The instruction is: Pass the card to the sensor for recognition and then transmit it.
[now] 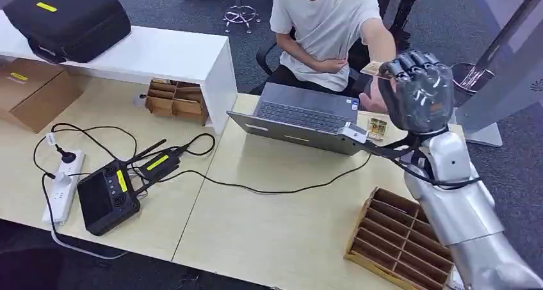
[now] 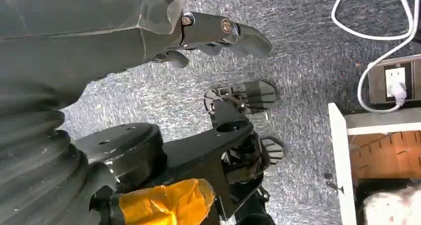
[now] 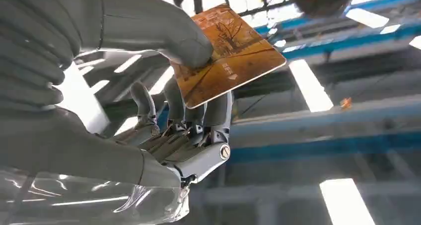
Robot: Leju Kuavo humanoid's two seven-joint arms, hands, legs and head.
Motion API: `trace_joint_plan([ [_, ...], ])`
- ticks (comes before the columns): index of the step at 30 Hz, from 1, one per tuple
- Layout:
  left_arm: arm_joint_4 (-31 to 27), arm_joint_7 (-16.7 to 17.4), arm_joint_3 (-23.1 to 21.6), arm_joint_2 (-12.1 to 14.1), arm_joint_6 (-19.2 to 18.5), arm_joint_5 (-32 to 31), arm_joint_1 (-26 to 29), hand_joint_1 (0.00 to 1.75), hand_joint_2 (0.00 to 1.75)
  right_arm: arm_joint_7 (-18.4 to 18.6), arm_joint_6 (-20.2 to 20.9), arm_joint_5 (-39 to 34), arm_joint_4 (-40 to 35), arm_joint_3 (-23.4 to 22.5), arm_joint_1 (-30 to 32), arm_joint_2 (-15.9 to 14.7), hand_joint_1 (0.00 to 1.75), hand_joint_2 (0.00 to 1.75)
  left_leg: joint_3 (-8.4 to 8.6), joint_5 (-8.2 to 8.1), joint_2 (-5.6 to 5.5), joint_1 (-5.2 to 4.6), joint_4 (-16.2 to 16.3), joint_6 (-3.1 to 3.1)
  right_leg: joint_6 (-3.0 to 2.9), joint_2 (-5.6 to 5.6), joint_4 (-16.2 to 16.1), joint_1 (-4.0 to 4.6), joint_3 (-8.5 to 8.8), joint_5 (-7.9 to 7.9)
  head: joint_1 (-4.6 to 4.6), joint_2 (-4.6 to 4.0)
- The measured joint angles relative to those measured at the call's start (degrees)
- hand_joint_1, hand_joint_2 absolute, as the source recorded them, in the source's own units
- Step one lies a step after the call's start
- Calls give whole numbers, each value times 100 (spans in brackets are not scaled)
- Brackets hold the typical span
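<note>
My right hand point(image 1: 417, 90) is raised above the table's far right, near a seated person point(image 1: 328, 22). It pinches an orange-brown card point(image 3: 229, 53) between thumb and fingers; the card's edge point(image 1: 371, 69) sticks out toward the person. The person's hand point(image 1: 372, 99) is just beside and under my hand, close to the card. Another card lies by the open laptop point(image 1: 306, 116). My left hand point(image 2: 149, 26) hangs over grey carpet, fingers loosely extended and holding nothing.
A wooden slotted rack point(image 1: 400, 239) sits at the table's point(image 1: 269, 226) near right by my forearm. A black controller point(image 1: 107, 197), power strip point(image 1: 64, 184) and cables lie left. A second wooden rack point(image 1: 176, 99) stands beside a white shelf point(image 1: 160, 56) carrying a black case point(image 1: 67, 18).
</note>
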Motion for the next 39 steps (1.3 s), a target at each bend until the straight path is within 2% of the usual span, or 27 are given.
trace_joint_plan([
  [8, 0, -22, -83, -4, -17, -2, 3, 0, 175, 15, -7, 15, 853, 179, -370, 240, 124, 175, -10, -1, -5, 8, 0, 0, 0, -7, -1, 3, -7, -1, 4, 0],
  [24, 0, -22, -83, -7, -33, 2, 4, 0, 175, 48, 4, -83, 1236, 299, -429, 273, 124, 175, -15, -1, 0, 7, 0, -1, -1, -3, -2, 4, -15, -1, 2, 0],
  [25, 2, -24, -83, -7, -37, 9, 4, 0, 175, 48, 7, -85, 1253, 301, -428, 273, 0, 175, -16, -1, 0, 7, 0, -1, -1, -3, -2, 4, -16, -1, 2, 0],
  [31, 0, -361, -85, -4, -232, -9, 24, 0, 175, 24, 7, -160, 1319, 316, -428, 281, 0, 175, -17, -1, 0, 7, 0, -1, -1, -3, -2, 4, -16, -1, 2, 0],
  [39, 0, -321, -81, -4, -160, 59, 52, 0, 175, 74, 7, -175, 1415, 317, -438, 279, 0, 175, -16, -1, 1, 7, 1, -1, -1, -2, -2, 4, -16, 0, 2, 0],
])
